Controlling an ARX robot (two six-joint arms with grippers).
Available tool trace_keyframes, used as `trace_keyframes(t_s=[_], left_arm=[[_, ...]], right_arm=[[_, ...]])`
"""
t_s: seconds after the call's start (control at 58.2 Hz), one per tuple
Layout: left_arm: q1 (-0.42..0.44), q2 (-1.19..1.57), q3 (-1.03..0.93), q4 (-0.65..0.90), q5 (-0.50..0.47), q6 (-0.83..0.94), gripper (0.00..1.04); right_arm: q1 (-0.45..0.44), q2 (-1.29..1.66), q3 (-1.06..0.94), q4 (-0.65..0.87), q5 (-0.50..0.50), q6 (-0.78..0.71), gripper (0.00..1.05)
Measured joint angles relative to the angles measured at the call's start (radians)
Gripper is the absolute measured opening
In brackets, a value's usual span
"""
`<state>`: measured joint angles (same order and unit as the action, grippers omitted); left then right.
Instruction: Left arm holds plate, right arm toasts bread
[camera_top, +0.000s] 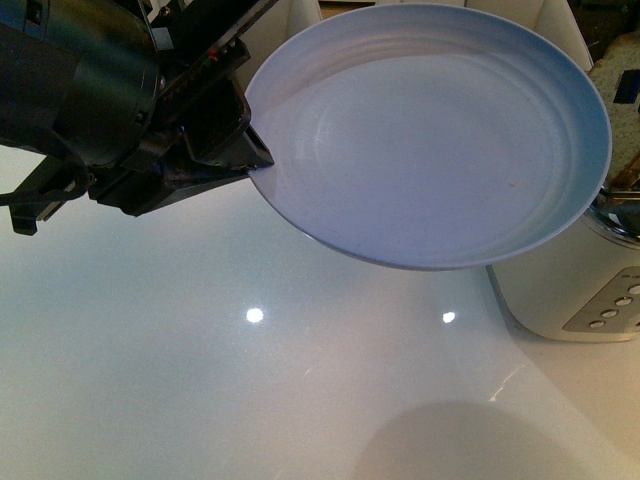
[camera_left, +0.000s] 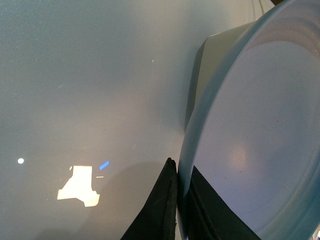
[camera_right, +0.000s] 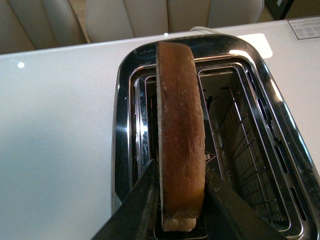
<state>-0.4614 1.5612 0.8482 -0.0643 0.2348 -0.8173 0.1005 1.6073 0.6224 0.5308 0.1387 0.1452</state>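
The left arm (camera_top: 80, 90) reaches in from the upper left, and the left gripper (camera_top: 256, 160) pinches the plate (camera_top: 430, 140) by its rim (plate tilted). The right gripper (camera_right: 182, 202) grasps the bread (camera_right: 179, 115) upright at the toaster (camera_right: 124, 125).

Two small bright glints sit on the glossy white table (camera_top: 150, 380), and a soft round shadow lies at its near edge. The plate (camera_top: 430, 140) reads bluish and slightly soft. Chrome on the toaster (camera_right: 122, 125) glares, while the bread (camera_right: 180, 130) is warmly lit and sharp. The left wrist view is dim and grey.
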Motion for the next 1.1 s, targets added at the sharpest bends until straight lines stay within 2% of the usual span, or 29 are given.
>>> trace_keyframes(t_s=[0.103, 0.224, 0.361, 0.395, 0.636, 0.739, 0.825, 0.877, 0.946, 1.1], left_arm=[[0.0, 0.0, 0.0, 0.0, 0.0, 0.0, 0.03], [0.0, 0.0, 0.0, 0.0, 0.0, 0.0, 0.03], [0.0, 0.0, 0.0, 0.0, 0.0, 0.0, 0.03], [0.0, 0.0, 0.0, 0.0, 0.0, 0.0, 0.03], [0.0, 0.0, 0.0, 0.0, 0.0, 0.0, 0.03], [0.0, -0.002, 0.0, 0.0, 0.001, 0.0, 0.03], [0.0, -0.002, 0.0, 0.0, 0.0, 0.0, 0.03], [0.0, -0.002, 0.0, 0.0, -0.001, 0.0, 0.03], [0.0, -0.003, 0.0, 0.0, 0.001, 0.0, 0.03], [0.0, -0.003, 0.0, 0.0, 0.0, 0.0, 0.03]], right_arm=[[0.005, -0.014, -0.021, 0.005, -0.001, 0.006, 0.47], [0.005, -0.098, -0.058, 0.004, -0.011, 0.024, 0.75], [0.0, -0.217, -0.11, -0.017, -0.014, 0.043, 0.95], [-0.001, -0.251, -0.126, -0.023, -0.01, 0.045, 0.97], [-0.006, -0.419, -0.214, -0.063, 0.006, 0.048, 0.96], [-0.021, -0.391, -0.306, 0.225, -0.058, -0.04, 0.82], [-0.029, -0.409, -0.38, 0.381, -0.074, -0.091, 0.68], [-0.033, -0.437, -0.399, 0.396, -0.077, -0.105, 0.61], [-0.069, -0.48, -0.423, 0.394, -0.129, -0.117, 0.5], [-0.097, -0.571, -0.485, 0.351, -0.133, -0.129, 0.24]])
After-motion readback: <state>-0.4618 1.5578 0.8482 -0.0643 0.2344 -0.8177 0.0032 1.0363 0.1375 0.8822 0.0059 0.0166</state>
